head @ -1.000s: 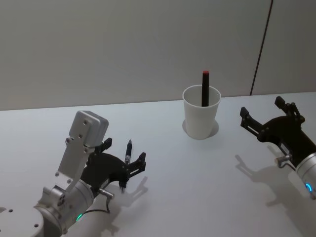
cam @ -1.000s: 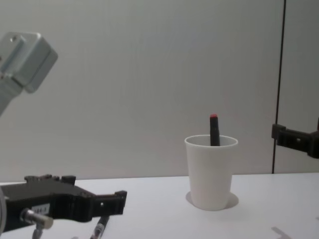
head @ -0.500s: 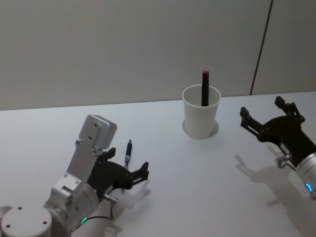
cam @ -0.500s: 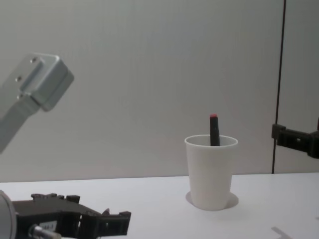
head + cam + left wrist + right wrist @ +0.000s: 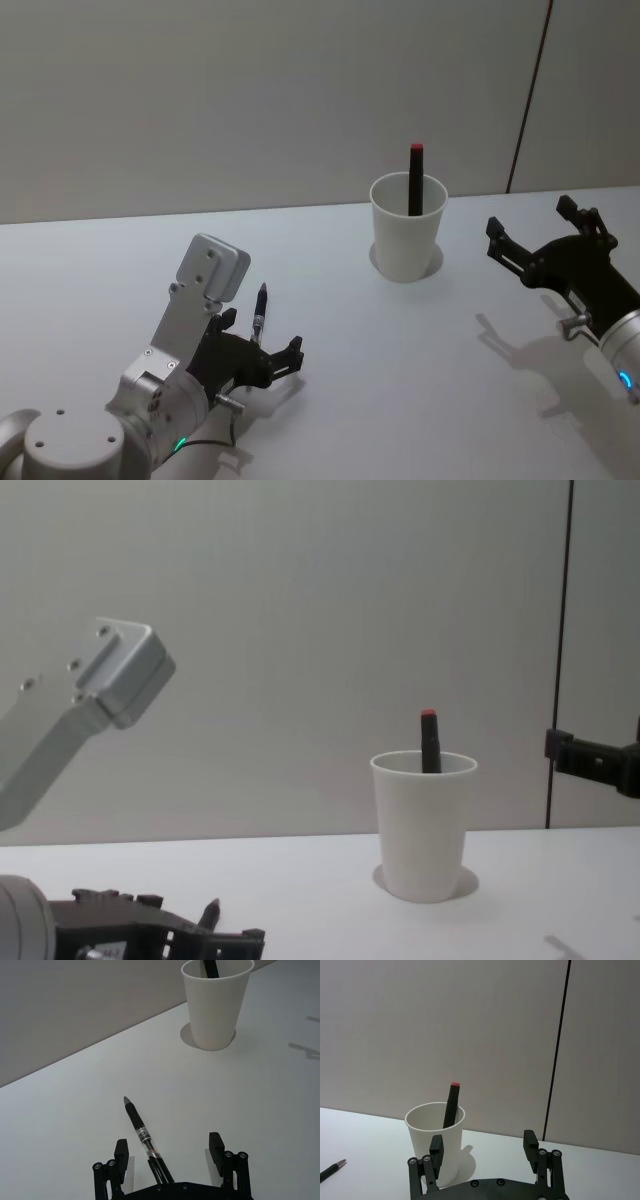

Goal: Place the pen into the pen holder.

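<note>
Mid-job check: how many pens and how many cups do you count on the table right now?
Pens: 2 (black pen lying on the table between the open fingers of the left gripper; red-tipped pen standing in the white paper cup)
Cups: 1
Total: 3

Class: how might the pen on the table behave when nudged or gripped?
Slim and round, the pen probably rolls on the smooth table. Its straight barrel likely stays stiff and light in the left gripper straddling it.

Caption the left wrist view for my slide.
Open left tool flanks the pen lying on the table, pen holder beyond.
</note>
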Controlling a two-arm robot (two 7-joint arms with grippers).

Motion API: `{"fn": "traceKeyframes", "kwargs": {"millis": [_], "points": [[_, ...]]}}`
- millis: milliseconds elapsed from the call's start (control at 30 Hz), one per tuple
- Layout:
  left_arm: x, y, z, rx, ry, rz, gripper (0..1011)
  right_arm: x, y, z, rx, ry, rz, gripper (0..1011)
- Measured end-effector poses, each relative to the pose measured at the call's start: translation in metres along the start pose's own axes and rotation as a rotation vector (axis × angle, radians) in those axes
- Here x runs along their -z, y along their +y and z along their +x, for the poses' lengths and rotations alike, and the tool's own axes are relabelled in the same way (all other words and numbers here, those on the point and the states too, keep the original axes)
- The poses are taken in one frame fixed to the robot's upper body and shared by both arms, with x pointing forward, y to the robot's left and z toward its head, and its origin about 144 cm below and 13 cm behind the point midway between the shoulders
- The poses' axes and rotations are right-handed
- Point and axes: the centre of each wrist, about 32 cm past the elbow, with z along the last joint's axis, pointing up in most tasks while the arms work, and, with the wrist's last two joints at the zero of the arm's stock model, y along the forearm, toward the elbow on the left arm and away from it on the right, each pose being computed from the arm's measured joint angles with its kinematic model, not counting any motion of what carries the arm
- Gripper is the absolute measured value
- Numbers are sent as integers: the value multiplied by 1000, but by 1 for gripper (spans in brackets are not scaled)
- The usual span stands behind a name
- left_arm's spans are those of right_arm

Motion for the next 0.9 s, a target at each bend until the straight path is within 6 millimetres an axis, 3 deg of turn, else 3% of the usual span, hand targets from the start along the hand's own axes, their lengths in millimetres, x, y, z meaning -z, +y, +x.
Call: {"fn": "traceKeyframes", "kwargs": {"millis": [900], "points": [[-4, -7, -7, -79, 33, 82, 1001, 0, 0, 0, 0, 0, 0, 1001]]}}
